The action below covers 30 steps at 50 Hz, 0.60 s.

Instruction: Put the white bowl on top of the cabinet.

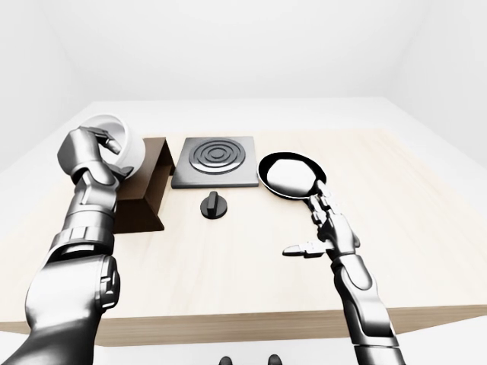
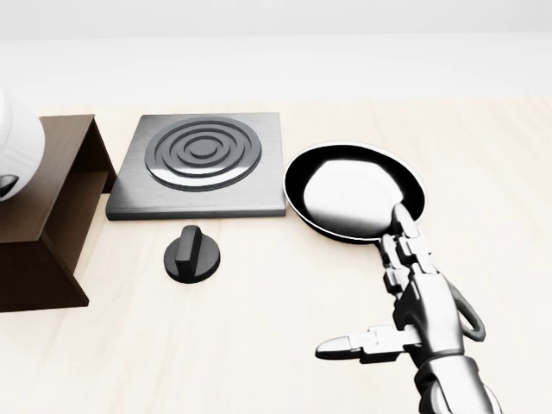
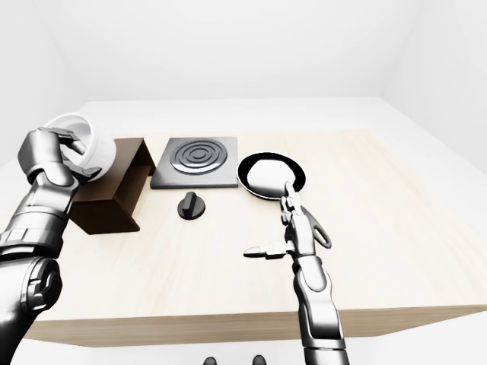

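Note:
My left hand (image 1: 103,148) is shut on the white bowl (image 1: 128,146), fingers hooked over its rim. It holds the bowl tilted over the left part of the dark brown cabinet's (image 1: 148,190) top. I cannot tell whether the bowl touches the cabinet. In the head view only the bowl's edge (image 2: 15,147) shows at the far left above the cabinet (image 2: 43,207). My right hand (image 1: 310,224) is open and empty, low over the table, right beside the pan's handle.
A black frying pan (image 2: 354,190) lies on the wooden table (image 1: 228,266) right of a square grey stove plate (image 2: 200,164). A black knob (image 2: 191,253) sits below the plate, right of the cabinet. The table's near edge runs along the bottom of the eye views.

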Motion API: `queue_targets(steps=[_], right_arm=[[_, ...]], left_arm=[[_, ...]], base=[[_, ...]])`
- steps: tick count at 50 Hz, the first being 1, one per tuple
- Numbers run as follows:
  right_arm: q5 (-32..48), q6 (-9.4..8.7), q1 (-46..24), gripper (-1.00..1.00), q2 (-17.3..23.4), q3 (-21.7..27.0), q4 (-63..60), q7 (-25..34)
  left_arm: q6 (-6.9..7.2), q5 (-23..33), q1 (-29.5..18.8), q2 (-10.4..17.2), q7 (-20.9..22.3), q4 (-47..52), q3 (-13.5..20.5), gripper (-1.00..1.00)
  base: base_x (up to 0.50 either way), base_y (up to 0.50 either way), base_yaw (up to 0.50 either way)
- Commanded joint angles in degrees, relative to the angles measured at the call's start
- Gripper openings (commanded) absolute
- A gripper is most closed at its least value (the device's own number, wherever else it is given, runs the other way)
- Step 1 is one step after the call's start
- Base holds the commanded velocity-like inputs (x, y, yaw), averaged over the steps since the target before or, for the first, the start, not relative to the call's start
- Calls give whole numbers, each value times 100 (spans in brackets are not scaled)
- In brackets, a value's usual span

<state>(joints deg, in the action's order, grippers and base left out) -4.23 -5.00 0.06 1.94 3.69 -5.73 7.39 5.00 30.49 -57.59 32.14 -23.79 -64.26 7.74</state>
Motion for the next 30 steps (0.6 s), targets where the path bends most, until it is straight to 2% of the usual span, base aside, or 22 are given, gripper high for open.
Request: queue_targets(steps=[1,15,16,18,19,30], right_arm=[[28,0,2,100,-8,-27,14,-11],[47,0,21,100,-21,-53,-2,-8],[52,0,21,100,-23,-59,9,-9],[56,0,25,100,-24,-61,9,-10],[49,0,24,100,-23,-57,3,-8],[56,0,2,100,-21,-63,60,-4]], left_arm=[[0,135,-104,29,-257,-41,-16,-100],[0,85,-91,16,-310,-109,-24,-100],[0,83,-83,6,-335,-110,-27,-92],[0,77,-74,-9,-354,-134,-34,-30],[0,80,-95,-7,-369,-163,-39,100],[0,92,-89,-12,-349,-130,-53,100]], base=[[0,0,0],[0,0,0],[0,0,0],[0,0,0],[0,0,0],[0,0,0]])
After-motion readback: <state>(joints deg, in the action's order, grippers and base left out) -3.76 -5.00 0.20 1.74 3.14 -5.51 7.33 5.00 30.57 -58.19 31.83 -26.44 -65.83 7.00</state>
